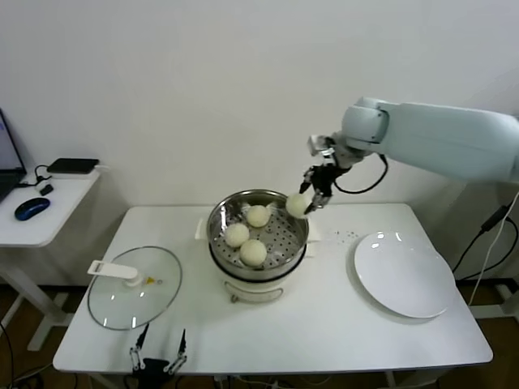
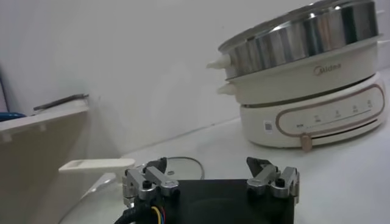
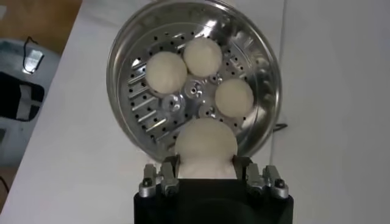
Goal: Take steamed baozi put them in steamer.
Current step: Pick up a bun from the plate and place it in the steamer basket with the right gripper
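The steamer [image 1: 219, 229] is a shiny steel basket on a white pot base at the table's middle. Three off-white baozi [image 1: 253, 252] lie on its perforated bottom. My right gripper [image 1: 308, 198] is shut on a fourth baozi [image 1: 298, 205] and holds it in the air over the steamer's right rim. In the right wrist view the held baozi [image 3: 205, 146] sits between the fingers [image 3: 167, 167], with the basket [image 3: 122, 49] and its three buns below. My left gripper [image 1: 158, 344] is open and empty, low at the table's front left edge; it also shows in its wrist view [image 2: 210, 176].
A glass lid [image 1: 134, 288] with a white handle lies on the table left of the steamer. A white plate [image 1: 405, 275] lies on the right. A side desk with a blue mouse [image 1: 32, 208] stands at far left.
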